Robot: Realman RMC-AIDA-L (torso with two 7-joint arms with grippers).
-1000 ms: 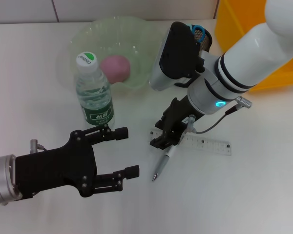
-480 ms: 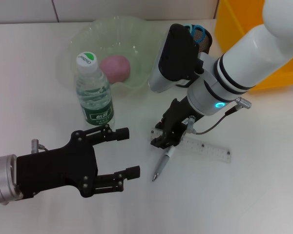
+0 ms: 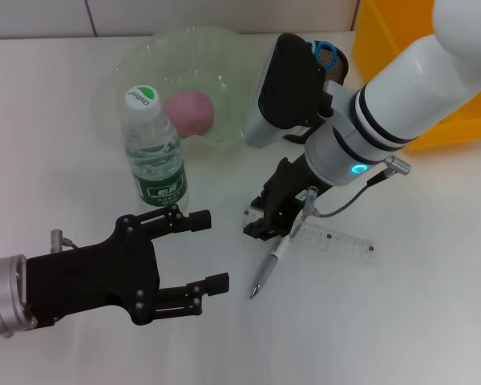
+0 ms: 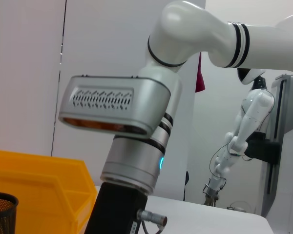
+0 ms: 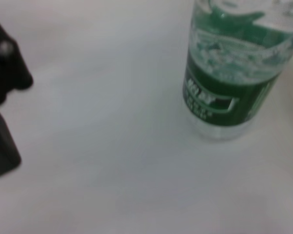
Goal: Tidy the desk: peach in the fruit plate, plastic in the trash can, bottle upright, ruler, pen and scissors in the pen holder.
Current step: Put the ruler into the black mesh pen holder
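Note:
My right gripper (image 3: pixel 266 223) is down on the table, shut on the near end of the clear ruler (image 3: pixel 337 239), which slants off to the right. The silver pen (image 3: pixel 268 269) lies just below that gripper. To the left, the water bottle (image 3: pixel 154 152) (image 5: pixel 234 73) stands upright. Behind it the pink peach (image 3: pixel 189 111) rests in the green fruit plate (image 3: pixel 144 60). Blue scissors handles (image 3: pixel 321 46) stick out of the black mesh pen holder (image 3: pixel 333 58). My left gripper (image 3: pixel 207 249) hovers open at the front left, holding nothing. Plastic is in view.
The yellow trash can (image 3: pixel 385 40) (image 4: pixel 34 180) stands at the back right, beside the pen holder (image 4: pixel 0 212). My right arm's grey wrist housing (image 3: pixel 276 92) hangs over the plate's right rim. Bare white table lies in front of the ruler.
The right gripper has closed on the ruler's end, and the ruler's far end has swung toward the front. The left arm stayed still.

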